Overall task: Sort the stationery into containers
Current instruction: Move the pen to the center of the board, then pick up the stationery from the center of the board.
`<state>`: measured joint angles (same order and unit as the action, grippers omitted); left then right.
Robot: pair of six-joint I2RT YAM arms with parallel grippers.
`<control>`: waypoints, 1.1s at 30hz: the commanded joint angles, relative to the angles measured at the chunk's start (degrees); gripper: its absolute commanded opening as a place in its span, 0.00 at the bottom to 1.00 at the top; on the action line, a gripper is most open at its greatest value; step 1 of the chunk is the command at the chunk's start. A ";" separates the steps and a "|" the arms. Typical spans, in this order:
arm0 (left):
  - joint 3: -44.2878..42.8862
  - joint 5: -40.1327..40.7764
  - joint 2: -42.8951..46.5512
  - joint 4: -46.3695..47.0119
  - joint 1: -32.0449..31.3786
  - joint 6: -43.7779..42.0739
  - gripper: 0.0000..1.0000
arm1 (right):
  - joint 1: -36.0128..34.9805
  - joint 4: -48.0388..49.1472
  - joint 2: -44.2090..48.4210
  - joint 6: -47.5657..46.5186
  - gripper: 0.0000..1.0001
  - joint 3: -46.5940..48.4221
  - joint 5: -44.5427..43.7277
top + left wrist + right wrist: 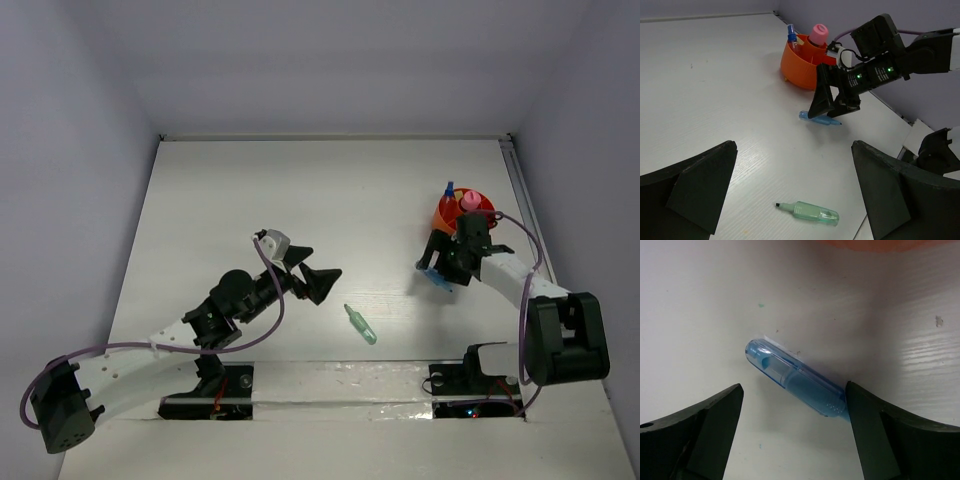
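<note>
R gripper [792, 387] gapes wide astride translucent blue marker [795, 377], flat on white grained table [715, 75] just near of round plastic orange bowl [800, 70]. L gripper [794, 150] spread too, empty; stubby green marker [812, 212] near-centre.

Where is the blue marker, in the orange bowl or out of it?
Out. The blue marker lies flat on the table beside the orange bowl, between the open jaws of the right gripper.

Lab test booth: white table [300, 190], blank lilac walls [70, 120].

One green marker [812, 212], one blue marker [795, 379], one orange bowl [797, 70].
</note>
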<state>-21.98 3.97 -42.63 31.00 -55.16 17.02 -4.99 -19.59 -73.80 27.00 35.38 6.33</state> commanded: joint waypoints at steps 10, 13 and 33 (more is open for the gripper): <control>0.27 -1.07 1.15 3.01 -0.22 0.12 0.99 | -15.21 -3.43 -16.62 -6.43 0.70 13.64 -1.32; 0.36 -0.89 1.32 3.10 -0.22 0.12 0.99 | -20.57 -4.92 -22.95 -9.50 0.68 20.49 -2.81; 3.26 3.94 6.86 4.42 -0.22 0.65 0.99 | -25.33 -14.15 -38.43 -34.03 0.78 44.86 1.76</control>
<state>-19.09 6.76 -36.82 32.12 -55.16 17.45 -30.15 -30.96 -109.01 -1.91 77.23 7.11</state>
